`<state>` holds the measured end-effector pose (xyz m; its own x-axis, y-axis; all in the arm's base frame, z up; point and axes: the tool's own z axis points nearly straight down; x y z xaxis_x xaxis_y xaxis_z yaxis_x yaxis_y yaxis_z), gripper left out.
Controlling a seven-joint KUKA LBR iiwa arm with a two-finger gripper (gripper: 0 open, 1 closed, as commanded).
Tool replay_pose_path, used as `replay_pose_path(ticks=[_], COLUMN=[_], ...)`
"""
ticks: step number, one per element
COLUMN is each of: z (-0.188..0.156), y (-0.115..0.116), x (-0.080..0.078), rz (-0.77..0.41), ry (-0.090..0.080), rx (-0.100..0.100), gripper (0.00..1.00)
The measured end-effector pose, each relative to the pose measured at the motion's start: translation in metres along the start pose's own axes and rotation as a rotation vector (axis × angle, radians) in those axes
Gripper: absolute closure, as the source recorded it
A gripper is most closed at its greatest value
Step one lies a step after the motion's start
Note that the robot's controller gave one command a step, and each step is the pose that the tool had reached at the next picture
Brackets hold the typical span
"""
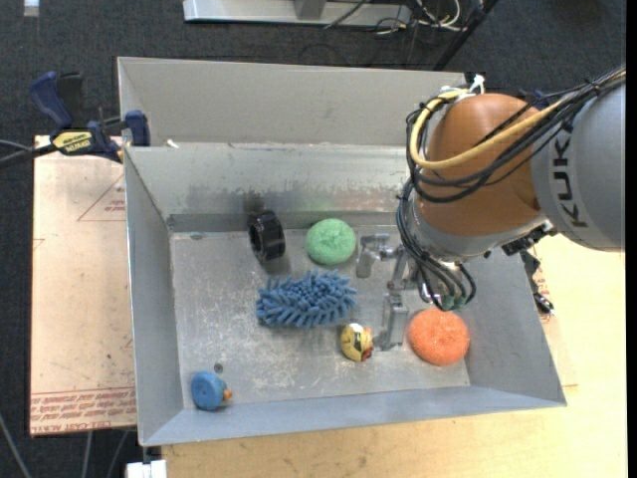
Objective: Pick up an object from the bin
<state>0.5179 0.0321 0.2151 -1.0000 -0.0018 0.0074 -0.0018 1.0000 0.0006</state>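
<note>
Just left of the end effector (390, 312), a small yellow toy (355, 343).

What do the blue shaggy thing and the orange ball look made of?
Blue shaggy thing: soft fabric, likely chenille or microfibre, matte; covered in stubby noodle-like tufts. Orange ball: probably foam or sponge, matte; surface looks rough and pitted, no shine.

A dark speckled carpet floor (80, 18) covers the upper band and left edge of the frame, with a pale grey metal stand foot (299, 6) lying flat at top centre and a tangle of black and white cables (443, 3) just right of it.
</note>
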Motion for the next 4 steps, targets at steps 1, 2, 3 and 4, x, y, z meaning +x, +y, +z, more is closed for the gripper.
replay_pose_path(ticks=[1, 2, 3, 4], z=[-0.005, 0.054, 0.075, 0.077], y=[0.0, 0.014, 0.023, 0.028], x=[-0.001, -0.037, -0.05, -0.065], rz=[0.001, -0.025, -0.05, -0.076], ry=[-0.008, -0.013, -0.002, -0.015], rx=[0.0, -0.001, 0.0, -0.001], gripper=[0.0, 0.0, 0.0, 0.0])
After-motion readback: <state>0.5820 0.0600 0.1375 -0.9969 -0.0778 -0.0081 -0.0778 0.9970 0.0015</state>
